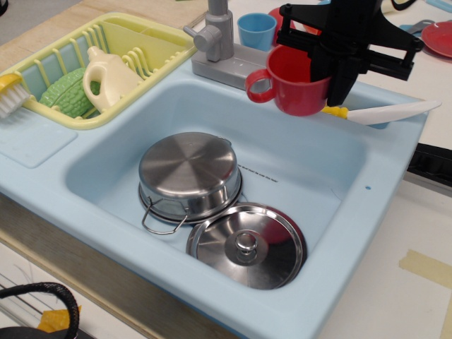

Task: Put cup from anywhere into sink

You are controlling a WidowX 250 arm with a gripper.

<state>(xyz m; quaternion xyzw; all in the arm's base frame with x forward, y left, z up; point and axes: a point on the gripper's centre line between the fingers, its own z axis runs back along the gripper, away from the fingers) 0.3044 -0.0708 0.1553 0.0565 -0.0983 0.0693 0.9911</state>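
Observation:
The red cup (291,83) with a loop handle pointing left is at the back rim of the light blue sink (385,185), just right of the grey faucet (217,41). It leans slightly over the basin's back edge. My black gripper (330,81) comes down from above and is shut on the cup's right wall, one finger inside and one outside. Whether the cup's base still touches the rim is unclear.
A steel pot (189,171) and its lid (246,244) lie in the basin. A yellow dish rack (152,44) with a bottle, green scrubber and brush is at the left. A blue cup (256,30) stands behind the faucet. A white knife (388,113) lies on the right rim.

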